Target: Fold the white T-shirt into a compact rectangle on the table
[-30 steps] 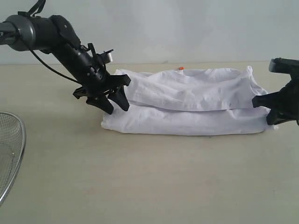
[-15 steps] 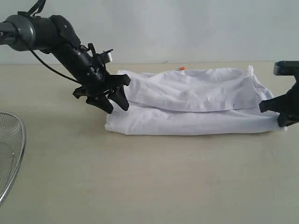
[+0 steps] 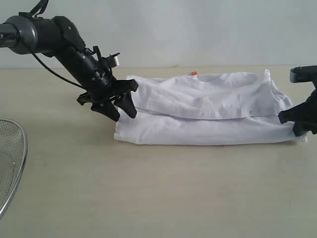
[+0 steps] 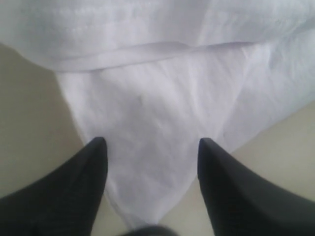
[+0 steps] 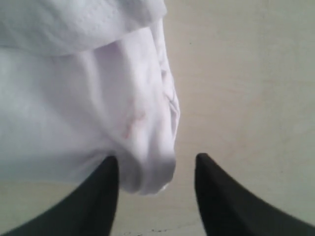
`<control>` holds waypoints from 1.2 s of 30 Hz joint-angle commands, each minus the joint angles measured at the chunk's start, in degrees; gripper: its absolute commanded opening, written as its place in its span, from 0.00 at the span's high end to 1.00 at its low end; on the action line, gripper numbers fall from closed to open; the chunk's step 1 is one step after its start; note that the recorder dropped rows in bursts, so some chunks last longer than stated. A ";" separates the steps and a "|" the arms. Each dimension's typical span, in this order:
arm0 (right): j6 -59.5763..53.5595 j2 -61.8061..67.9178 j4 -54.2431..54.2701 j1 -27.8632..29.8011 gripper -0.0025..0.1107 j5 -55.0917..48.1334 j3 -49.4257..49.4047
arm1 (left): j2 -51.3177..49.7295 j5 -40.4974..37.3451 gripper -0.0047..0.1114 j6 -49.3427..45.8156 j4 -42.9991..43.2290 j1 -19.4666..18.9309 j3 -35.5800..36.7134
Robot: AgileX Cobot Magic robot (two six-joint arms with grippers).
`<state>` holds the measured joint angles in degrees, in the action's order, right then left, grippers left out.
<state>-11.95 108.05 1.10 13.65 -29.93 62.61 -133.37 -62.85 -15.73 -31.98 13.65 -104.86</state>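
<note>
Found left pincer [image 4: 151, 142] and right pincer [image 5: 156, 157] both spread apart, shirt [image 3: 208, 99] ends between their jaws. Called for clamping every layer, then lifting both ends level.

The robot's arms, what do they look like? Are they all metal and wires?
Mostly matte black. The left arm is a rounded dark grey tube with a thin black cable looping beside it. The left pincer has two black fingers tapering to blunt points; the right pincer looks the same. No markings are visible.
</note>
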 commanded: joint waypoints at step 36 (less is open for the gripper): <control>-0.59 -0.02 2.82 0.10 0.48 1.23 -0.26 | -3.88 -5.05 0.45 7.83 5.46 3.55 0.35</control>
<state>-11.95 108.05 3.76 13.65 -28.77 62.61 -135.88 -66.37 -8.61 -26.35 17.12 -104.86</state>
